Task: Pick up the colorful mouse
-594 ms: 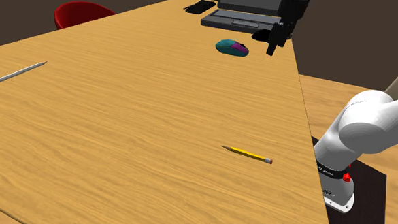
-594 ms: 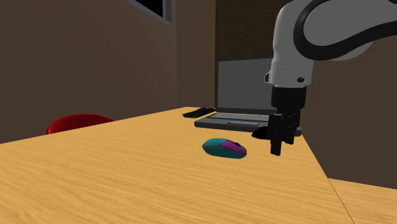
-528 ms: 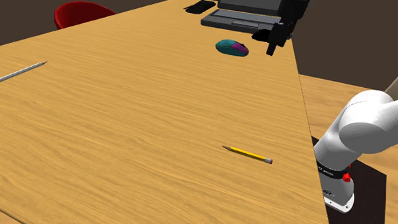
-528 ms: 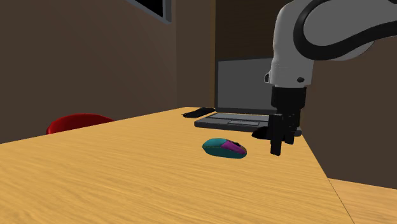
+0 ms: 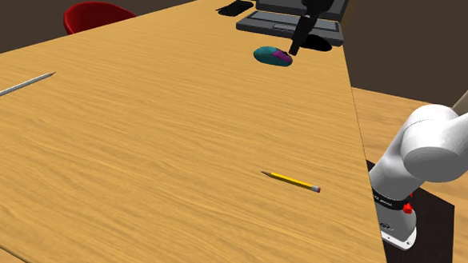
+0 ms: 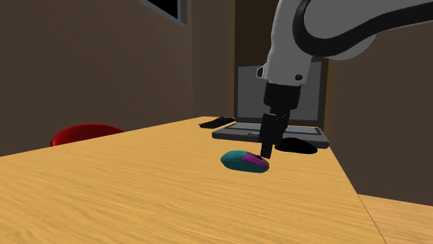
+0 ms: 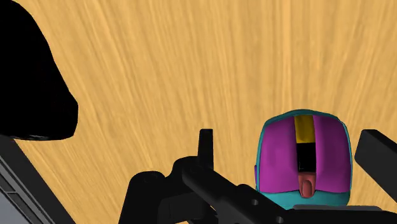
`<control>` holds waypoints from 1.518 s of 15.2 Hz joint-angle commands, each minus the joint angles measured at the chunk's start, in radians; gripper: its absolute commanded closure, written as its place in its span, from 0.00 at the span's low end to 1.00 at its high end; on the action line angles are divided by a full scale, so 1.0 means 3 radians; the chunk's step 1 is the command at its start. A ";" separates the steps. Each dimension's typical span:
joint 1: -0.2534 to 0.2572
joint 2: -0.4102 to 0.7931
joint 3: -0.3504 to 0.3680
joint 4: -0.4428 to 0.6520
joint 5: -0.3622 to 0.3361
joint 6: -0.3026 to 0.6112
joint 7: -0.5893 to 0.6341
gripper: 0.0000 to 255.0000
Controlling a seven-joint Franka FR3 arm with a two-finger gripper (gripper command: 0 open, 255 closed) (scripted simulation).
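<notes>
Hovering just above the teal-and-magenta mouse, which lies on the tabletop near the laptop, the gripper stands open, fingers flanking the mouse's narrow sides without touching, so a straight descent looks right.

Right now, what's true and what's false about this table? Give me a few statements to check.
The teal and magenta mouse lies on the wooden table. True.
The jaws are shut on the mouse. False: they stand open, one on each side, not touching it.
The yellow pencil lies against the laptop. False: it lies far from it, alone on bare wood.
A red chair stands beyond the table. True.
</notes>
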 commanded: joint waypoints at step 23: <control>0.0126 0.0102 0.0058 -0.0131 0.0035 0.0379 -0.0126 1.00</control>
